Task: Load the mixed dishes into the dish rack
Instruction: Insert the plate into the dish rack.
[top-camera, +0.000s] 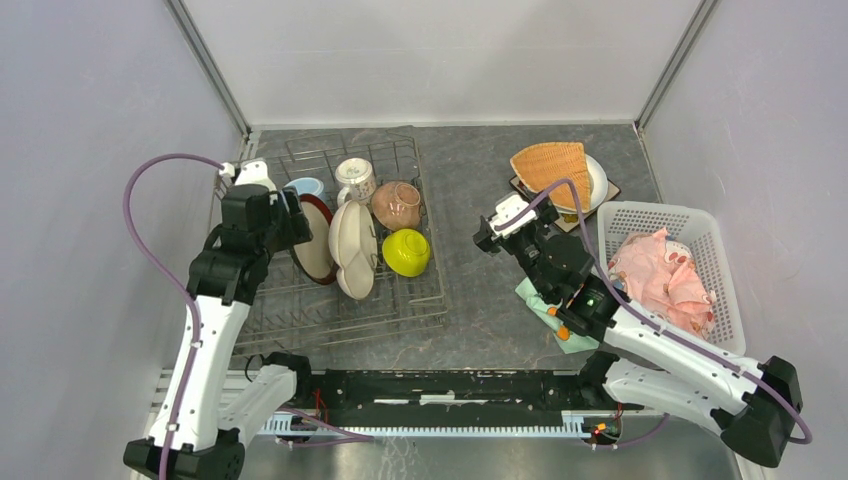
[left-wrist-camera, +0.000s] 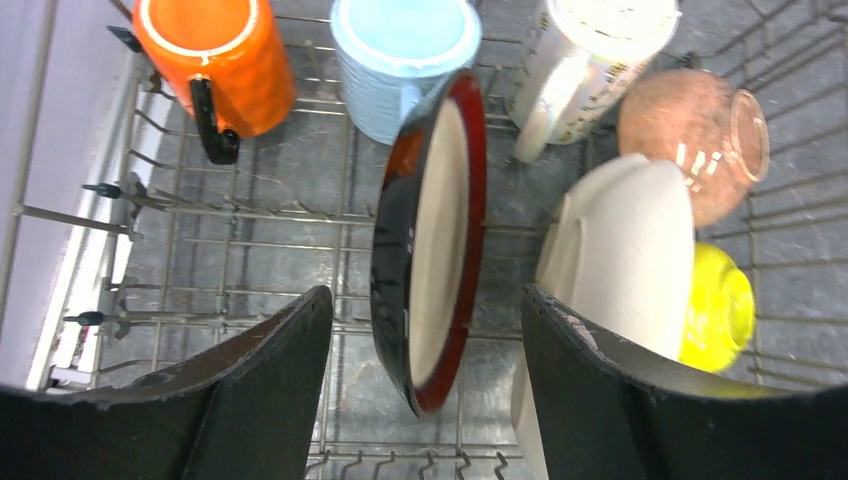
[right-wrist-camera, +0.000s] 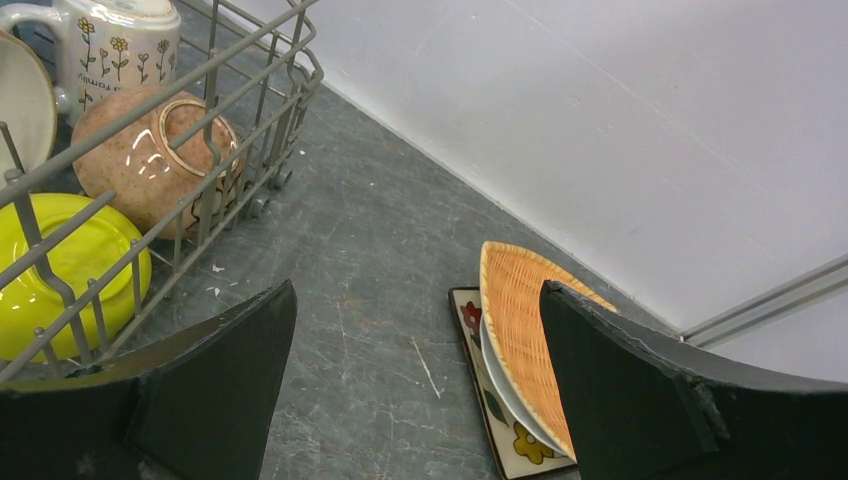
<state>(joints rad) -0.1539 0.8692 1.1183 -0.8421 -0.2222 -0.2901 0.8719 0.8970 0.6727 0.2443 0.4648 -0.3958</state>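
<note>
The dish rack (top-camera: 290, 312) stands at the left. In it a red-rimmed plate (left-wrist-camera: 430, 230) stands on edge between the fingers of my left gripper (left-wrist-camera: 427, 290), which is open with a gap on both sides. Beside it are a cream three-section plate (left-wrist-camera: 620, 250), a lime-green bowl (left-wrist-camera: 718, 305), a tan bowl (left-wrist-camera: 690, 140), and white patterned (left-wrist-camera: 590, 60), light-blue (left-wrist-camera: 400, 50) and orange (left-wrist-camera: 210, 60) mugs. My right gripper (right-wrist-camera: 416, 285) hangs open and empty over bare table, left of a woven tan plate (right-wrist-camera: 520, 320) stacked on a white plate (right-wrist-camera: 505, 385).
A flower-patterned flat tile (right-wrist-camera: 490, 420) lies under the stacked plates. At the right stands a white perforated basket (top-camera: 700, 230) holding a pink cloth (top-camera: 655, 270). A teal cloth (top-camera: 540, 300) lies under my right arm. Walls close the table on three sides.
</note>
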